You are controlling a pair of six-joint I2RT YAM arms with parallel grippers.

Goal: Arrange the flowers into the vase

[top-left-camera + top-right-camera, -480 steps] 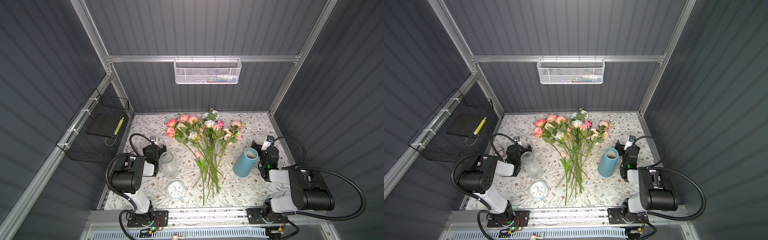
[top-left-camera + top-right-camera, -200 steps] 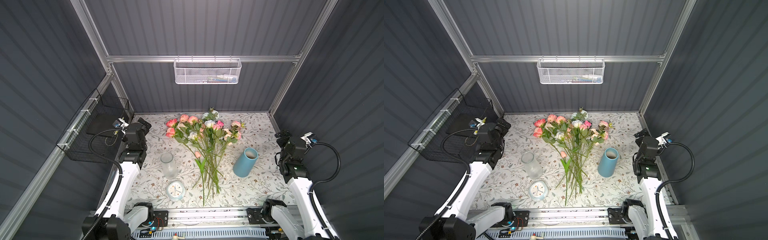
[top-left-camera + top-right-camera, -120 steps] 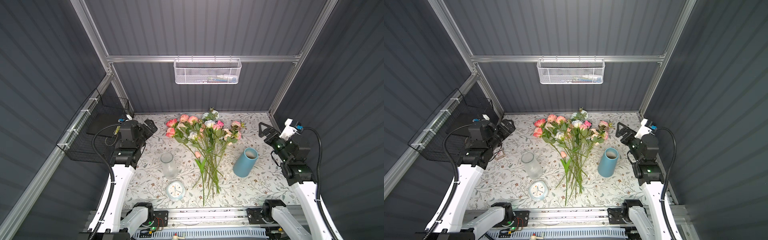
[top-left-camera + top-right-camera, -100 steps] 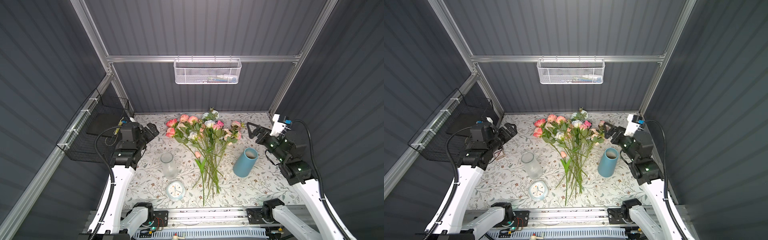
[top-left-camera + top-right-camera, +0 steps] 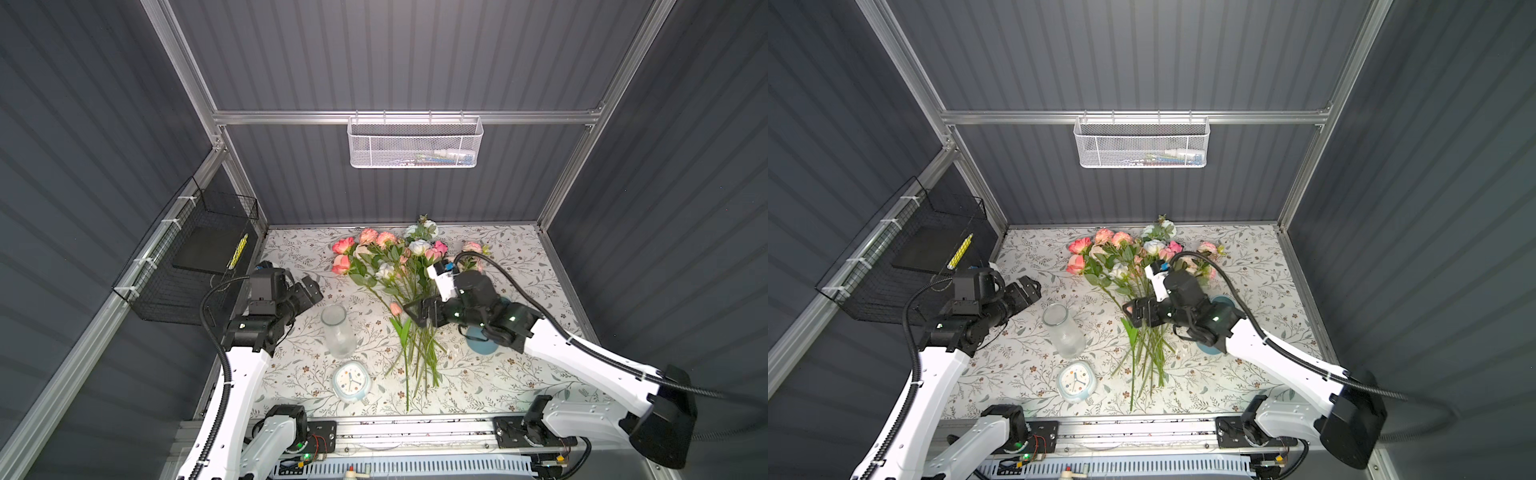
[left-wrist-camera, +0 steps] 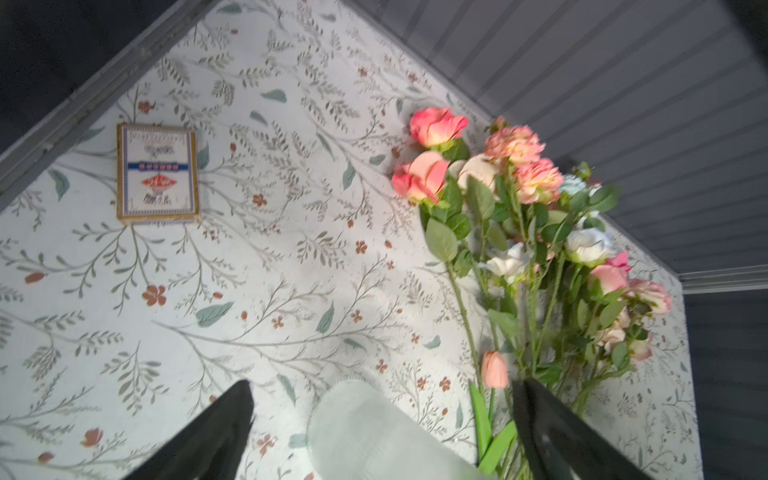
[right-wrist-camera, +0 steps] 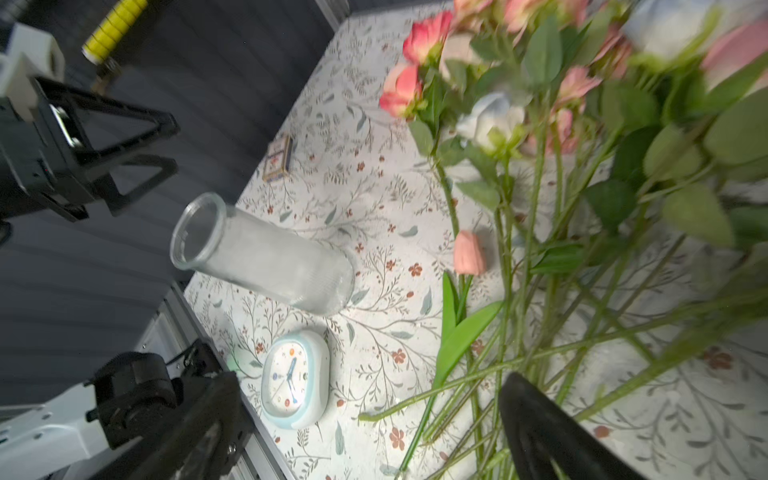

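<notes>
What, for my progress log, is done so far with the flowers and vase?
Done: nothing; the glass vase stands empty and all flowers lie on the tablecloth. In hand: right gripper open over them, left gripper open near the vase. Left: every flower.

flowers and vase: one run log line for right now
flowers: lying on tablecloth | glass vase: upright, empty | right end effector: open over flowers | left end effector: open near glass vase
</notes>
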